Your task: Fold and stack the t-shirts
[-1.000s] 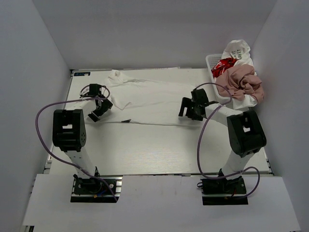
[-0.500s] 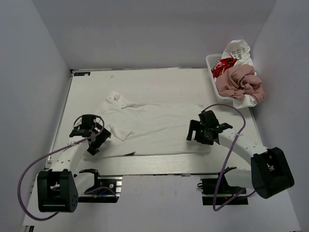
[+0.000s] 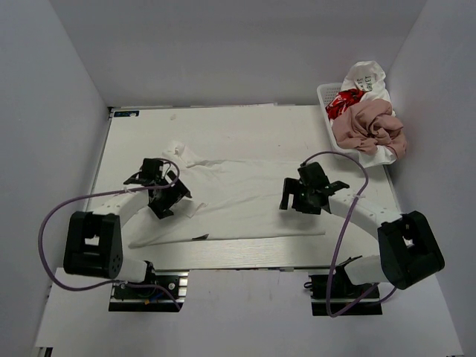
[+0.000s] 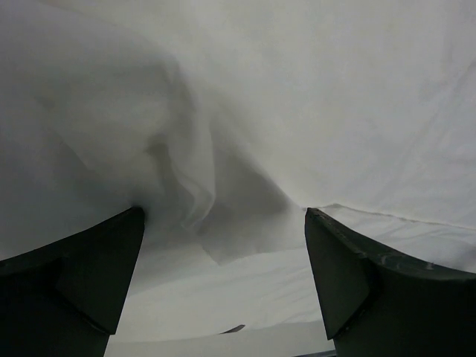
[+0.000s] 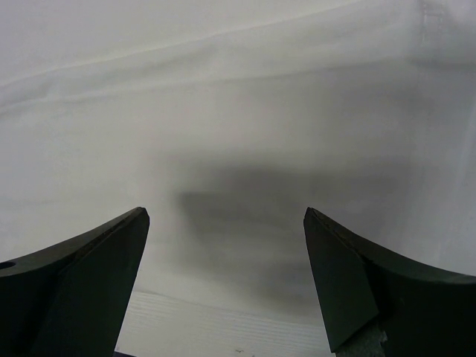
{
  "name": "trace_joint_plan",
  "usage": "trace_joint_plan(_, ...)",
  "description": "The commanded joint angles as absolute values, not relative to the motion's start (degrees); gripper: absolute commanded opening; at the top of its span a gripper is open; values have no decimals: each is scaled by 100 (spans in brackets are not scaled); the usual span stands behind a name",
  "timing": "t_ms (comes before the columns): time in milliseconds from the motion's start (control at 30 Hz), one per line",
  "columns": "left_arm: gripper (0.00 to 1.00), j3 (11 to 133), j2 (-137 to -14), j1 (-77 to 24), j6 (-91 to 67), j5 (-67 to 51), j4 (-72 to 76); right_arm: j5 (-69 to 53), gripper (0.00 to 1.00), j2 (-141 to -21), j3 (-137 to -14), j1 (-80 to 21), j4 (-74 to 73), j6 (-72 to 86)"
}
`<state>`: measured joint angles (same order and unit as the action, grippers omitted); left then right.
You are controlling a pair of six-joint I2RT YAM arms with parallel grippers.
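Observation:
A white t-shirt (image 3: 238, 201) with a small black mark (image 3: 198, 237) at its near hem lies spread flat across the table. My left gripper (image 3: 169, 201) is open just above the shirt's rumpled left part. In the left wrist view a raised fold (image 4: 201, 193) lies ahead of the open gripper (image 4: 223, 260). My right gripper (image 3: 297, 202) is open above the shirt's right part. In the right wrist view flat cloth (image 5: 238, 111) fills the frame ahead of the open gripper (image 5: 223, 260). Neither gripper holds anything.
A white lattice basket (image 3: 324, 93) stands at the far right corner. It holds a dusty pink tee (image 3: 368, 126), a white tee with red print (image 3: 343, 103) and a white tee with black lettering (image 3: 364, 78). Grey walls surround the table.
The shirt has slid from the far side toward the near edge. Both arms drew back with it. The left gripper then moved right and farther out over the shirt's left part.

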<state>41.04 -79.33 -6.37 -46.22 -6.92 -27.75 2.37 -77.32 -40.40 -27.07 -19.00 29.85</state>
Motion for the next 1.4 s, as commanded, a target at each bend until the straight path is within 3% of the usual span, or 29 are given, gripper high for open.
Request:
trace_joint_plan(0,100,4394,-8243,-852,-4526,-914,-2242,202,90,-7761,-4061,-2742,-1573,3059)
trace_joint_plan(567,100,6555,-9939,-993,-4685,-396,-1644,606,90,-7752,-3928,-2690,-1468,3146)
trace_joint_plan(733,100,8321,-10696,-940,-4290,-28,-2846,878,90,-7743,-4183,-2707,-1696,3190)
trace_joint_plan(1000,100,8823,-10494,-888,-3649,1168,-3128,1880,90,-7927,-4893,-2672,-2161,3287)
trace_joint_plan(1167,100,9491,-11422,-826,-3410,1389,-3514,2363,90,-8541,-5649,-2575,-2426,3454)
trace_joint_plan(1333,90,10239,-12163,-765,-3252,1161,-3639,2452,90,-9008,-6212,-2382,-2487,3401)
trace_joint_plan(1367,84,10239,-12225,-765,-3174,986,-3534,2461,90,-9122,-6275,-2286,-2461,3393)
